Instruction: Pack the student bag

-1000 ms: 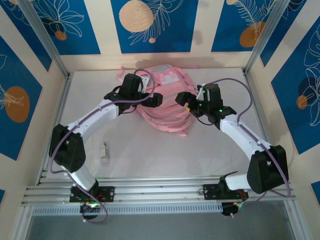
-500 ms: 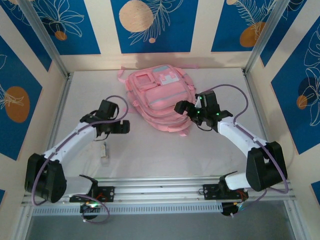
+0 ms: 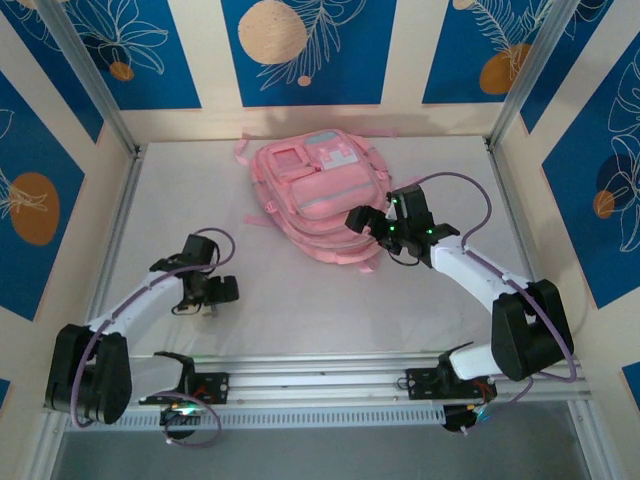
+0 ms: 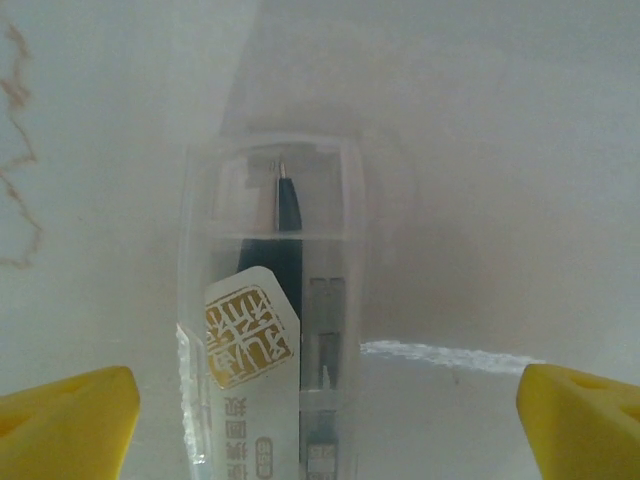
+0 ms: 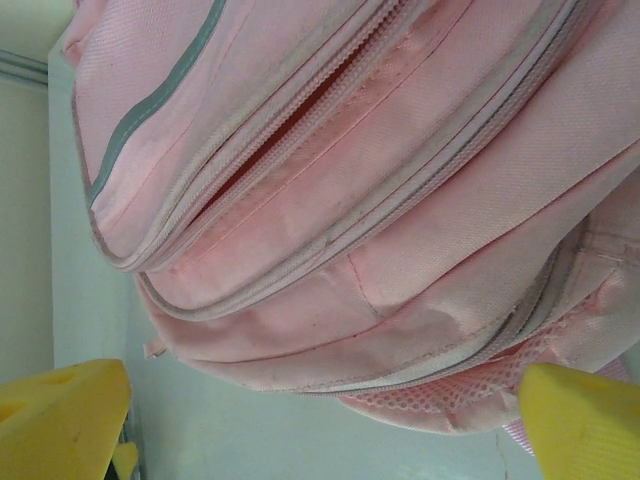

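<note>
Hovering with fingers spread wide, the left gripper (image 3: 218,291) straddles a clear pen box (image 4: 270,330) lying on the tabletop (image 3: 330,300) right beneath it. One dark pen shows inside, and nothing is gripped. The right gripper (image 3: 362,220) is also spread apart and empty, with the student bag (image 3: 310,195) just ahead of it; contact unclear. The bag lies flat, well beyond the left gripper. One zipper (image 5: 290,130) gapes partly, contents hidden. Packing looks barely begun: the pen box is not yet in the bag.
</note>
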Robot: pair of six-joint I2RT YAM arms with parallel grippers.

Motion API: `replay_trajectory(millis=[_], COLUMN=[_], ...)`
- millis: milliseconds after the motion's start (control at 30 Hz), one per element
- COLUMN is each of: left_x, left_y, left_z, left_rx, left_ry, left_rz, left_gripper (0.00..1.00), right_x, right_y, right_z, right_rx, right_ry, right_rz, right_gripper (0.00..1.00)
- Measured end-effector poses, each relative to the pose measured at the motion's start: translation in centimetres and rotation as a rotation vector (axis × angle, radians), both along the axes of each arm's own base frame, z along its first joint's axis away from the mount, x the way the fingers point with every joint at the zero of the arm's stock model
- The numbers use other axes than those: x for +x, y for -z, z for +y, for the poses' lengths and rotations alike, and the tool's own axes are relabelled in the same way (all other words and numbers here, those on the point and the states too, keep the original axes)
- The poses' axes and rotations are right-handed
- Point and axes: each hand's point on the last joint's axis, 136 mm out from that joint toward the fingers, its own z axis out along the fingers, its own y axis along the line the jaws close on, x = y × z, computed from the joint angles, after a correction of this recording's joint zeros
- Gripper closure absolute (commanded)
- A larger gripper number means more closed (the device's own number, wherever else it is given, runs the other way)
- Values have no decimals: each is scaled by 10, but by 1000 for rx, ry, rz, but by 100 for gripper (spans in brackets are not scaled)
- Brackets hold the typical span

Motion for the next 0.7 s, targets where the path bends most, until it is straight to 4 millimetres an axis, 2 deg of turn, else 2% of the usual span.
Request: replay_trajectory(millis=[200, 400, 500, 600, 700], left_x=[1, 3, 2, 3, 4], left_y=[12, 17, 17, 16, 14], left_z=[1, 1, 4, 5, 3], left_rx=[-36, -46, -36, -34, -45], left_ry=[-34, -42, -49, -53, -56], left_rz=[29, 41, 42, 37, 27], left_gripper=[24, 45, 50, 59, 60], right_x=[1, 1, 1, 2, 1], right_y=[1, 2, 3, 3, 5], right_z=[-1, -3, -4, -5, -5], right_rx=[-13, -28, -35, -39, -40], right_ry=[14, 25, 31, 35, 30], right_rz=[-2, -6, -3, -5, -5], right_gripper=[0, 1, 0, 1, 0])
